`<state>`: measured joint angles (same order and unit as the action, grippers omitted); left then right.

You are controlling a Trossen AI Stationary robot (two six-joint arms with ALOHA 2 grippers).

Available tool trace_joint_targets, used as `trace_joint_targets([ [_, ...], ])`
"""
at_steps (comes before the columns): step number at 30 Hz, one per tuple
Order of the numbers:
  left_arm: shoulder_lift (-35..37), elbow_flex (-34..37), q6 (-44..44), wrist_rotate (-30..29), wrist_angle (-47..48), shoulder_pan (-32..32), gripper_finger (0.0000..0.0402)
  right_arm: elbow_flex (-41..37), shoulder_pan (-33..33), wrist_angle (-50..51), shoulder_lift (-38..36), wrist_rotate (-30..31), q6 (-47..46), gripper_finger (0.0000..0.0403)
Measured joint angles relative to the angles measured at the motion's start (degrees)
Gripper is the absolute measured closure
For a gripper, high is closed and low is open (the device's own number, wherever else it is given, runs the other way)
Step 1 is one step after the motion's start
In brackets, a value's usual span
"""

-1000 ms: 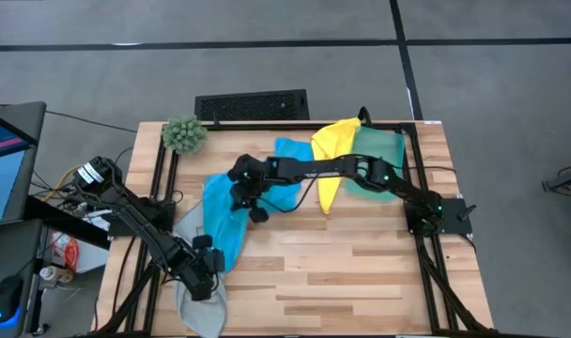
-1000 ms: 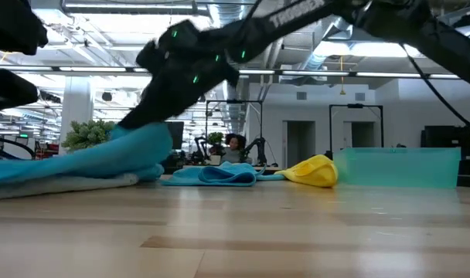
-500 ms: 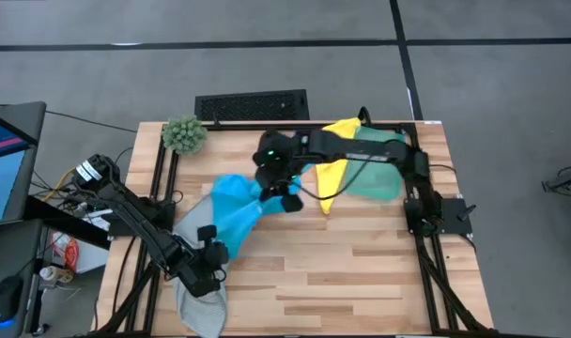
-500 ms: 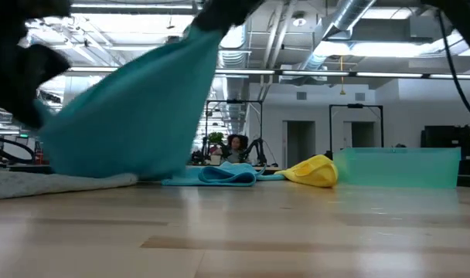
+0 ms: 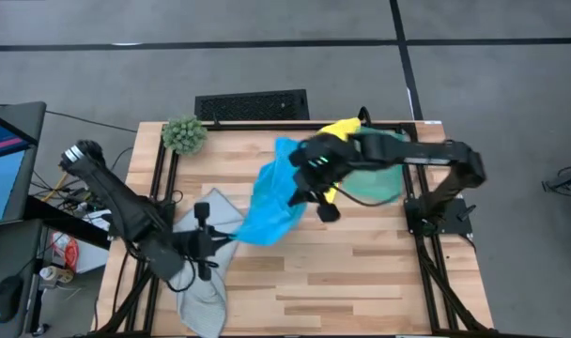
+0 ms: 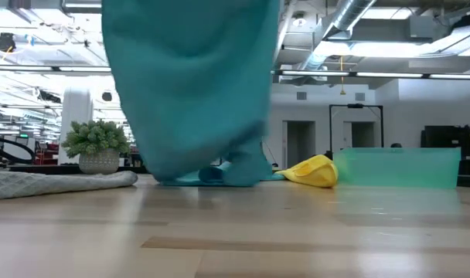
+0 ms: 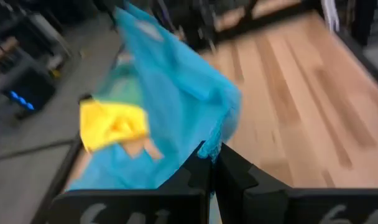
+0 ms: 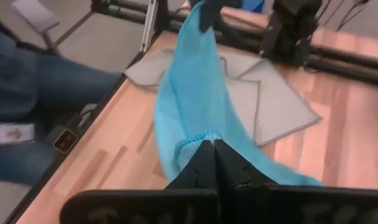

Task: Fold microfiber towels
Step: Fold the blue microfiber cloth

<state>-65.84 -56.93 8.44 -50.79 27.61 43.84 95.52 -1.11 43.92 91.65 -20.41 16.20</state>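
Note:
A bright blue towel (image 5: 267, 202) hangs in the air between my two grippers; in the low view it fills the upper left as a wide curtain (image 6: 192, 85). My left gripper (image 5: 222, 240) is shut on one end, over the table's near left. My right gripper (image 5: 302, 191) is shut on the other end, over the table's middle. Below them a pale grey towel (image 5: 206, 277) lies flat at the near left, drooping over the edge. A second blue towel (image 5: 285, 148), a yellow one (image 5: 337, 131) and a teal green one (image 5: 379, 164) lie at the far right. My left gripper pinches a corner of the blue towel (image 7: 209, 149) between its two fingers, which point roughly level toward the table's right. The cloth runs up and away from the fingers, lifted clear of the grey towel. My right gripper pinches the towel's hemmed edge (image 8: 198, 142) between its two fingers, slanting down from the table's right side. The cloth falls away below the fingers in a long loose sheet toward my left gripper.
A fuzzy green plant (image 5: 183, 134) in a pot stands at the far left corner, and a black grille (image 5: 252, 105) lies beyond the far edge. A person's legs (image 8: 46, 81) show beside the table's near edge. Bare wood (image 5: 361, 272) fills the near right.
Both grippers have risen. My right gripper has gone up and toward the table's right edge with the blue towel; my left gripper has lifted and rolled its wrist. The towel, which lay bunched on the grey one, now hangs clear between them.

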Motion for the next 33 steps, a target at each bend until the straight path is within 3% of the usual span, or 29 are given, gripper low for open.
trace_joint_targets([
  [4,2.62,-0.02,-6.38,0.07,-4.38,-2.6,0.0401,-11.79,-5.23,-11.95,-8.82,12.57,-4.07,0.0397],
  [8,3.04,-0.02,-10.06,3.12,-7.31,-6.71,0.0401,-24.24,-11.37,-24.46,-16.61,30.53,-6.01,0.0397],
  [15,3.65,0.0,-17.6,4.61,-8.93,-14.01,0.0401,-42.32,-19.15,-46.11,-23.08,62.1,-5.74,0.0396],
  [18,5.08,-0.02,-22.86,4.44,-9.56,-18.88,0.0401,-47.09,-19.37,-53.56,-24.34,71.99,-2.33,0.0396],
  [20,6.24,0.04,-26.24,5.22,-9.37,-22.67,0.0401,-49.26,-18.19,-59.58,-25.11,74.47,1.04,0.0396],
  [27,11.43,0.0,-42.7,13.65,-16.83,-36.91,0.0401,-52.03,-11.46,-77.36,-27.95,74.2,15.72,0.0396],
  [33,13.29,-3.5,-48.47,16.28,-14.49,-41.14,0.0402,-52.03,-9.98,-87.95,-28.84,72.39,24.17,0.0396],
])
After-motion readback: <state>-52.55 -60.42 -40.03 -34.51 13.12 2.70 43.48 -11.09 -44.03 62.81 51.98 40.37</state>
